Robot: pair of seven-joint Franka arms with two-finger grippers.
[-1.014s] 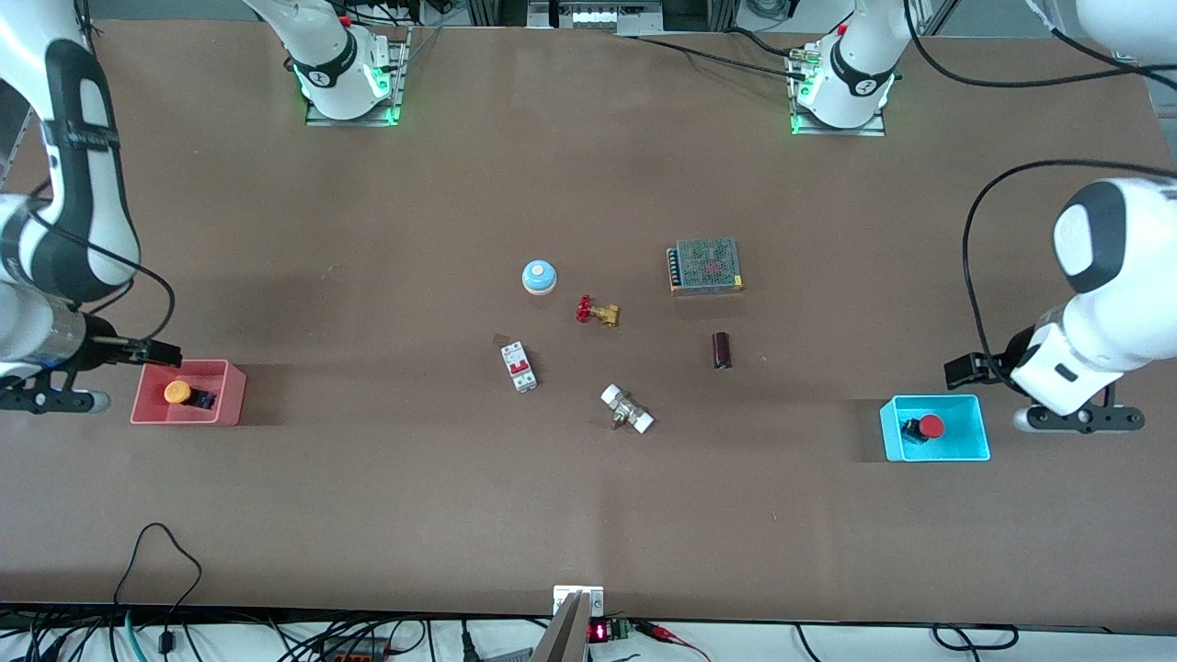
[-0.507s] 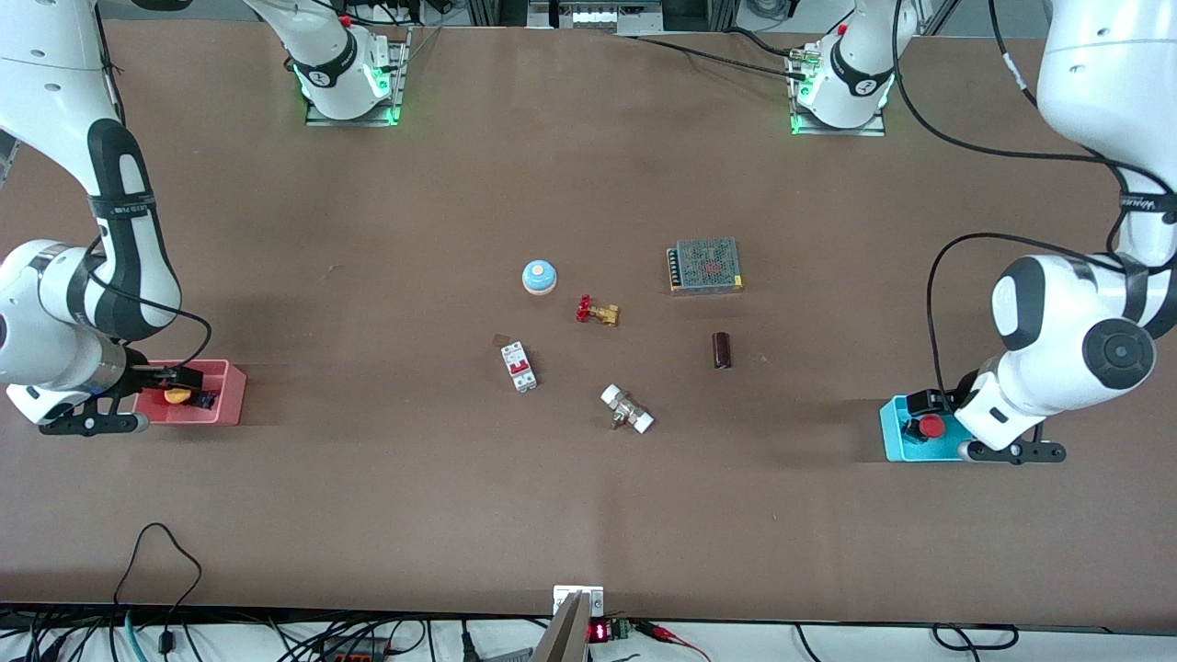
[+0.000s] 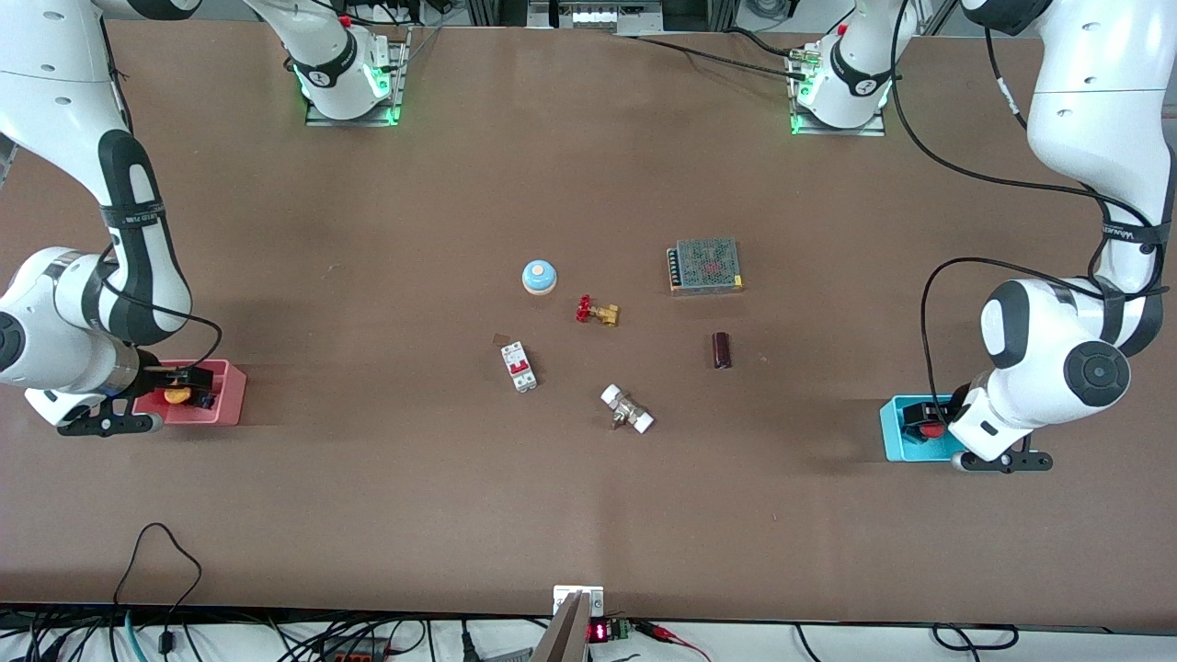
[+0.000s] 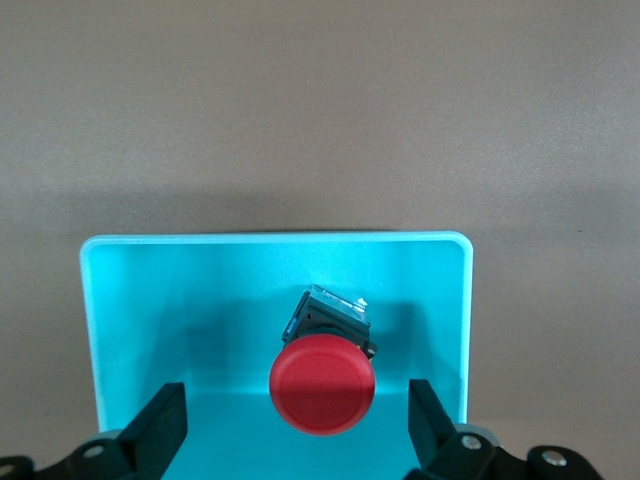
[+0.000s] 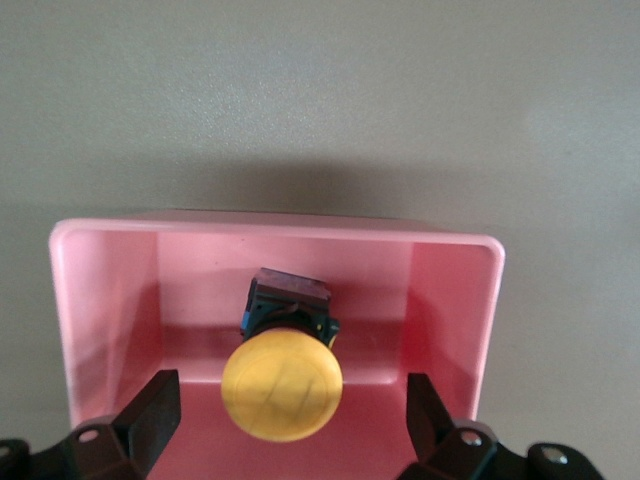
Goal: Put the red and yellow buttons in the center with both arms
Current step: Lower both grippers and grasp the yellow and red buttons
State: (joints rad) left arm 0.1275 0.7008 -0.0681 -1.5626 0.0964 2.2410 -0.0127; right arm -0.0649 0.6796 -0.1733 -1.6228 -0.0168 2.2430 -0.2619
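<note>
- Red button [image 4: 322, 388] lies in the cyan bin [image 4: 130, 300] at the left arm's end of the surface [image 3: 368, 478], cap up toward the wrist camera, with bare bin floor on both sides of it.
- Left pincer [image 4: 298, 430] is low over that bin, fingers spread wide on either side of the cap and touching nothing.
- Yellow button [image 5: 282, 388] lies in the pink bin [image 5: 455, 300] at the right arm's end, clear of the walls.
- Right pincer [image 5: 290, 425] is low over the pink bin, fingers apart, one on each side of the yellow cap, gripping nothing.
- Middle of the surface is crowded: blue dome [image 3: 539, 277], brass valve [image 3: 597, 312], breaker [image 3: 519, 366], white-ended fitting [image 3: 627, 409], dark cylinder [image 3: 722, 350] and metal mesh box [image 3: 705, 266].
- Broad bare stretches separate each bin from that cluster, and more open room lies nearer the front camera.
</note>
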